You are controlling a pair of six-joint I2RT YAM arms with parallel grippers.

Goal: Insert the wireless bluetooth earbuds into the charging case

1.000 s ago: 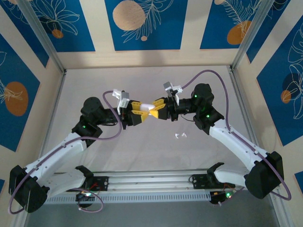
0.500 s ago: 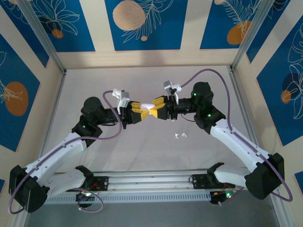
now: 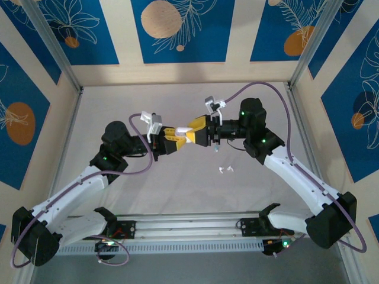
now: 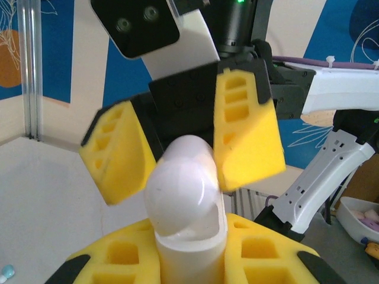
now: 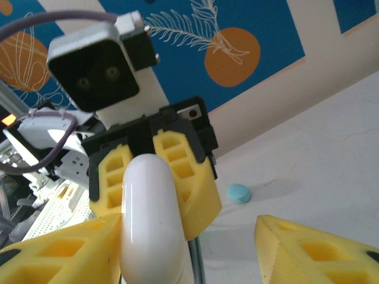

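Note:
The white glossy charging case [image 3: 185, 135] hangs above the table between both grippers. My left gripper [image 4: 189, 245] is shut on its lower part [image 4: 186, 236], and its rounded lid [image 4: 177, 183] looks tipped at the seam. My right gripper [image 5: 189, 236] stands open around the case's [image 5: 151, 219] far end, with one yellow finger [image 5: 59, 251] against it and the other well apart. A pale teal earbud [image 5: 238, 193] lies on the table beyond. Small white earbuds [image 3: 225, 170] lie on the table right of centre.
Another tiny teal piece [image 4: 5, 272] lies at the left wrist view's lower left edge. A white tray [image 4: 362, 214] with small items sits past the table's near rail. The metal frame posts [image 3: 56, 50] and patterned walls enclose the white table [image 3: 177, 195].
The left gripper has closed on the case. The right gripper, shut on it a second ago, has opened and shifted slightly left and up.

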